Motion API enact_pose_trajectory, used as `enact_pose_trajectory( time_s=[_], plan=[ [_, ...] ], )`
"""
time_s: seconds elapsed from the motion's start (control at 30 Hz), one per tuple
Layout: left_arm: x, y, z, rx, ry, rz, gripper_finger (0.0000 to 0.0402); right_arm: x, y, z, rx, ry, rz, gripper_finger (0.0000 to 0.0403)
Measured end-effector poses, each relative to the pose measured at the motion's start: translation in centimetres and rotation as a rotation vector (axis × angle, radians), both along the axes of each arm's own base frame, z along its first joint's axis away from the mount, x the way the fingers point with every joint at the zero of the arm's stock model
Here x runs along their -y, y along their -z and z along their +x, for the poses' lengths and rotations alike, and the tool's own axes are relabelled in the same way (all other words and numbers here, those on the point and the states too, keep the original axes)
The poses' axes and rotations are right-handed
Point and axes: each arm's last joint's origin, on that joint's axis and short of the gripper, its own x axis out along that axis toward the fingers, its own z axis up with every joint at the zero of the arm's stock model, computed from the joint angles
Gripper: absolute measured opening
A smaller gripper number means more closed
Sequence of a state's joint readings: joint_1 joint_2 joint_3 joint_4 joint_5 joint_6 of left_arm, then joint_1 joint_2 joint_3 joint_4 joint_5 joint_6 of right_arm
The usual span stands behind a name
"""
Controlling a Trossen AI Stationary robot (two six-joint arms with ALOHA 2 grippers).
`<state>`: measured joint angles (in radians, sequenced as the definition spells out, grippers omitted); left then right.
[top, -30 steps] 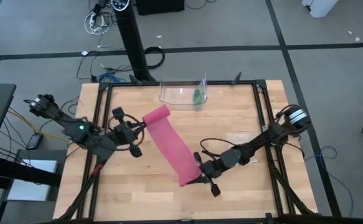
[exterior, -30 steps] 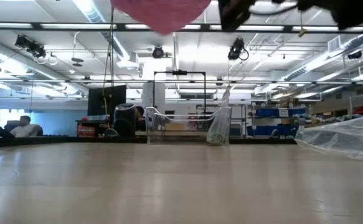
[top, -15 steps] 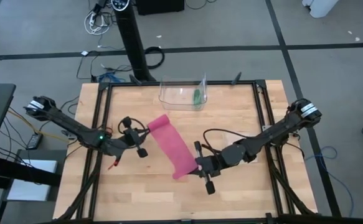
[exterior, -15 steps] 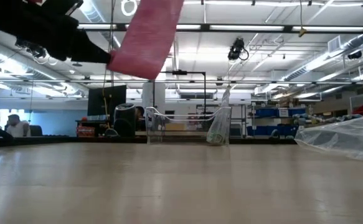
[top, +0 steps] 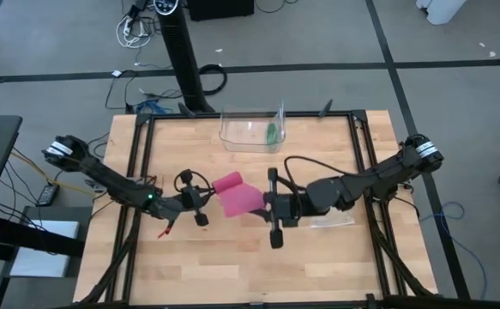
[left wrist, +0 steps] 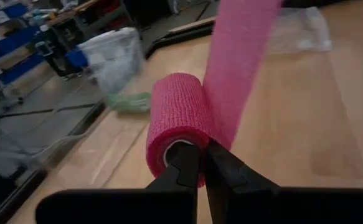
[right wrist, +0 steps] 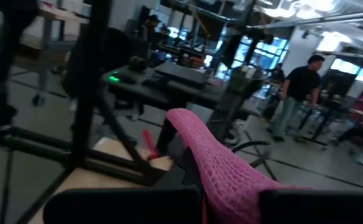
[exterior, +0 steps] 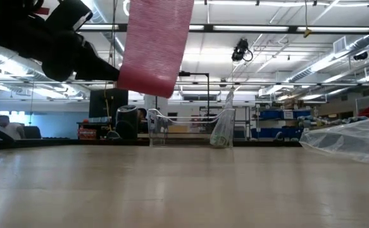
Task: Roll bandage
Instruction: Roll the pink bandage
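Note:
The magenta-pink bandage point(top: 239, 196) is held in the air between my two grippers, over the middle of the table. It is partly wound into a roll point(left wrist: 176, 118), and a flat strip point(left wrist: 240, 56) runs from the roll toward my right gripper. My left gripper point(top: 205, 204) is shut on the roll. My right gripper point(top: 268, 209) is shut on the strip's other end point(right wrist: 228, 174). In the low view the strip point(exterior: 154, 44) hangs high above the tabletop beside my left arm point(exterior: 64, 44). My left gripper holds the roll by the rim of its near open end point(left wrist: 187, 163). One finger point(left wrist: 180, 169) reaches at the hollow core and the other lies outside, under the strip. The fingers run level, along the roll's axis. The roll is lifted clear of the table. My right gripper holds the strip's free end point(right wrist: 231, 186); the cloth lies over the fingers and hides the place of contact. The strip runs down and away from it toward the roll, fairly flat, clear of the table.
A clear container point(top: 248, 129) with a small green item point(top: 271, 133) stands at the table's far edge. A clear flat plastic piece point(top: 331, 220) lies on the table under my right arm. People show in the room beyond the table point(right wrist: 296, 93).
Both grippers have come toward each other over the middle of the table, the right one toward the far edge and the left one toward the right. The pink strip spanning them has grown much shorter. The roll has moved toward the near edge.

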<state>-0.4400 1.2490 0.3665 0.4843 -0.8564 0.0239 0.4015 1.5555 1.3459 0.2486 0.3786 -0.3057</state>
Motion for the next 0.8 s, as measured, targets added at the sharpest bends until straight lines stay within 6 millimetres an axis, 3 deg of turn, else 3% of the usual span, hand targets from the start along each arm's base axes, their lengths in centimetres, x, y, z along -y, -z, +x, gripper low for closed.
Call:
enact_pose_trajectory(
  time_s=[0.2, 0.37, 0.63, 0.8],
  plan=[
    [2.0, -0.3, 2.1, -0.046, 0.08, 0.042, 0.0014, 2.8, -1.2, 0.9, 0.021, 0.079, -0.015, 0.0],
    [4.7, -1.5, 3.3, -0.037, 0.165, 0.081, 0.0014, 5.6, -1.7, 1.6, 0.021, 0.125, -0.017, 0.0],
    [9.5, -4.0, 4.2, 0.004, 0.308, 0.142, 0.0014, 11.4, -1.7, 2.5, 0.023, 0.18, 0.109, 0.0],
    [10.9, -5.2, 4.4, 0.02, 0.341, 0.16, 0.0014, 13.9, -1.0, 2.6, -0.041, 0.151, 0.241, 0.0005]
  ],
)
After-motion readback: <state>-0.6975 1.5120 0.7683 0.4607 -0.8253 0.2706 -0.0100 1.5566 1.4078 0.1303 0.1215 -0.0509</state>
